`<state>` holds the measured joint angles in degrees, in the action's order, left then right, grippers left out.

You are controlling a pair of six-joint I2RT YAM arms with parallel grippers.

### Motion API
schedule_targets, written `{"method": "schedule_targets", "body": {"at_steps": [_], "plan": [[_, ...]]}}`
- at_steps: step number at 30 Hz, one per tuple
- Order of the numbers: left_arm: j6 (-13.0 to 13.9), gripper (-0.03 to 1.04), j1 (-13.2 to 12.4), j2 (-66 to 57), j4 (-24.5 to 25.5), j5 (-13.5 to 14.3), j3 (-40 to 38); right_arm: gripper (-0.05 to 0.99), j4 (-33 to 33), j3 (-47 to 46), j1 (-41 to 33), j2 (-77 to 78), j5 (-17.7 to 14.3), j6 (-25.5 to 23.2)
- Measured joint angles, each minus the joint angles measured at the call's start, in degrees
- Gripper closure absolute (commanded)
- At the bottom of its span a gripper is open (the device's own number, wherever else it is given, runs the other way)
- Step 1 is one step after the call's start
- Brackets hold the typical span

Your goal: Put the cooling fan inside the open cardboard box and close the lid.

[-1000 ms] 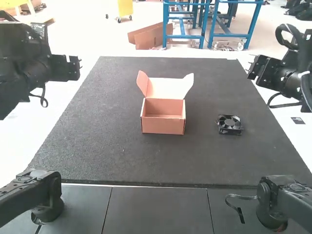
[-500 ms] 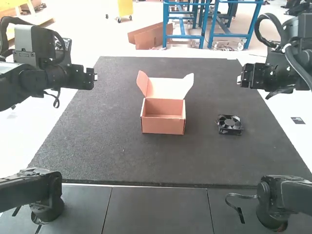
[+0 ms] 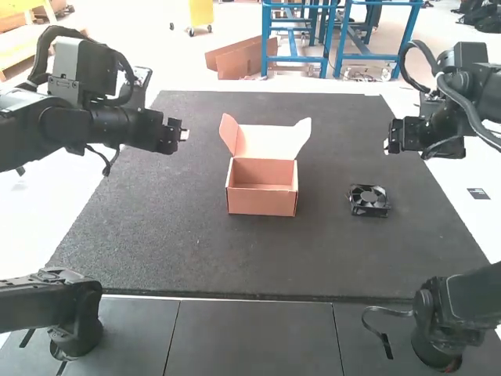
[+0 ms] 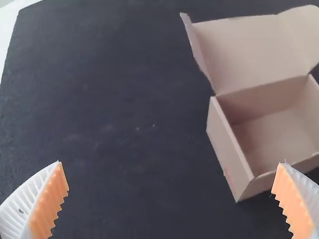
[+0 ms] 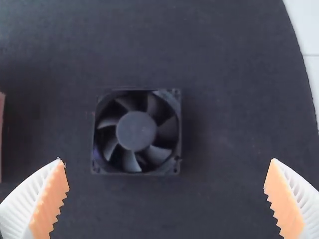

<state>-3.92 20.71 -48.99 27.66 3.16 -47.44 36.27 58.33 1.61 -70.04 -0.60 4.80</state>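
Left of the cardboard box (image 3: 262, 192), level with its raised lid (image 3: 272, 139), the left gripper (image 3: 178, 131) hangs above the black mat (image 3: 156, 227), its white ribbed fingers (image 4: 42, 199) spread wide and holding nothing. Well right of the box, the right gripper (image 3: 391, 146) hovers with its fingers (image 5: 45, 196) just as wide apart, gripping nothing. The cooling fan (image 3: 369, 200) lies flat on the mat right of the box, apart from it, beneath the right gripper. The box stands upright and open, its lid flap up along the far side.
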Motion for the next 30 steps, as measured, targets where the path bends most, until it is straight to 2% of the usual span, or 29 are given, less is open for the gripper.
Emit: {"method": "schedule_targets", "body": {"at_steps": [7,18,30], "plan": [[-0.2,0.04,2.2,-0.2,-0.2,-0.1,-0.5,0.03,0.7,3.3,4.8,-9.3,0.4,1.9],[-1.3,0.04,2.7,-0.9,-0.6,-2.5,-0.5,0.03,0.7,4.6,4.9,-20.9,0.8,3.4],[-2.0,0.04,2.7,-2.1,-1.7,-3.4,-0.5,0.03,-1.9,4.6,5.0,-26.8,0.8,3.4]]}}
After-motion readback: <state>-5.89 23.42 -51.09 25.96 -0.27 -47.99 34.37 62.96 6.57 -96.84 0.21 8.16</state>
